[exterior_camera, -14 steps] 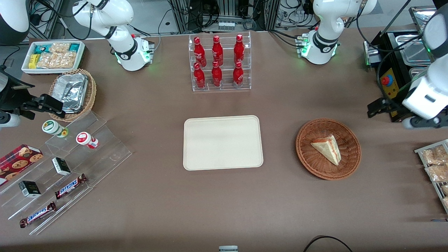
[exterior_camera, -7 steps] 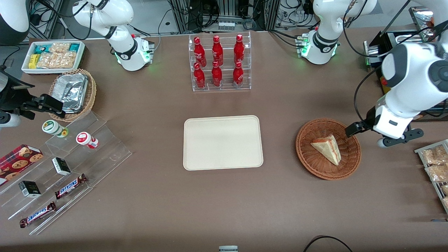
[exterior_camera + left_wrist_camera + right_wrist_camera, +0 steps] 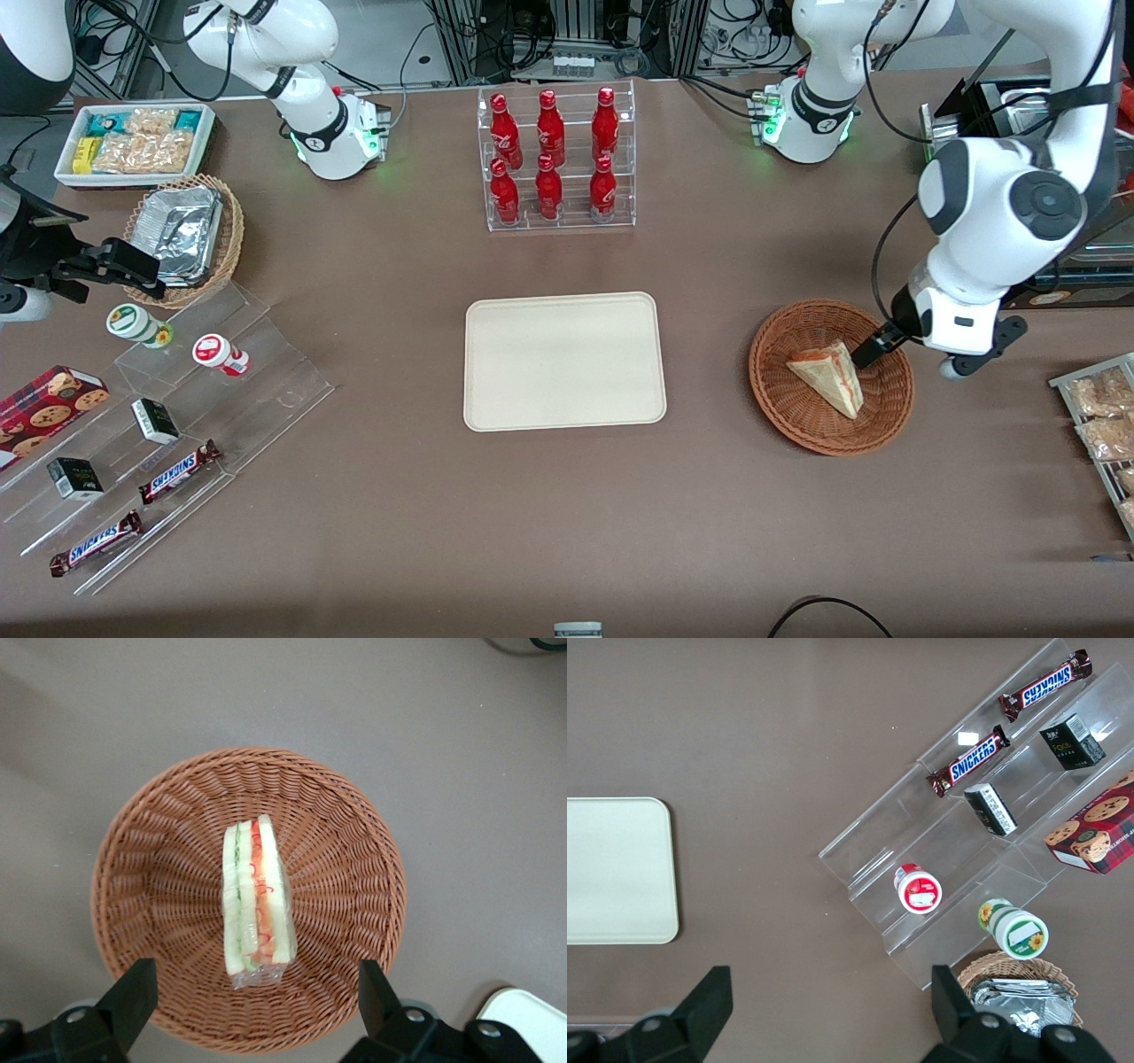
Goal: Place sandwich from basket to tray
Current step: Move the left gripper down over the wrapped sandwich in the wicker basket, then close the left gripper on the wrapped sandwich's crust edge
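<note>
Brown tabletop: sandwich lies in basket, long axis crossing wide-open end effector overhead.

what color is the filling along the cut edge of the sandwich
Red-pink and light green between white bread on the sandwich, clearest in the left wrist view.

- The left arm's black two-finger gripper: fingers spread wide, bases cut by the frame edge.
- Beside it, a cream-beige rectangular tray shows only one corner.
</note>
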### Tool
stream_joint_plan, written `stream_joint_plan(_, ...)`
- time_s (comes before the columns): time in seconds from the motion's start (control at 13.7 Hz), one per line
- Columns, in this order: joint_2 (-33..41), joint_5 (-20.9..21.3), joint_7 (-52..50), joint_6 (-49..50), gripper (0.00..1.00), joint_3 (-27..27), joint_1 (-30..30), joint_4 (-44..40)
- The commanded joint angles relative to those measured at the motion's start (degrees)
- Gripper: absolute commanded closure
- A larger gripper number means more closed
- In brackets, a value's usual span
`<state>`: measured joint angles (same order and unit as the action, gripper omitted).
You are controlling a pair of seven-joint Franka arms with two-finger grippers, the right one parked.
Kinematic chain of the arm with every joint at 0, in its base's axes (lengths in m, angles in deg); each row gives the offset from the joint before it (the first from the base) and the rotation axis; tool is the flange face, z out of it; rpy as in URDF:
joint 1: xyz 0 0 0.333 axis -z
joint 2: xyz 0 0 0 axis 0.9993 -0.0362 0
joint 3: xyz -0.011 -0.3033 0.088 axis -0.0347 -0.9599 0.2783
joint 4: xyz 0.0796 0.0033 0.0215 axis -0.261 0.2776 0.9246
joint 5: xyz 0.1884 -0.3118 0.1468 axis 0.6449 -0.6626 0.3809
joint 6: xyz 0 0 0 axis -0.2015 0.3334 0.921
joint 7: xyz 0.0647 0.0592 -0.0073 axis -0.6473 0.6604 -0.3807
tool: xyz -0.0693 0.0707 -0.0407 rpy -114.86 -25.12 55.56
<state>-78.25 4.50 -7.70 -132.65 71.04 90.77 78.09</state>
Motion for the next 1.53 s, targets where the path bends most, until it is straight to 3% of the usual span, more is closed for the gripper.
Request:
stream_joint_plan(0.0, -1.64, 0.09, -2.28, -5.68, 0.00, -0.18, 0.14, 2.03)
stream_joint_plan(1.46, -10.88, 0.27, -7.64, -17.30, 0.01, 0.08, 1.37, 6.86)
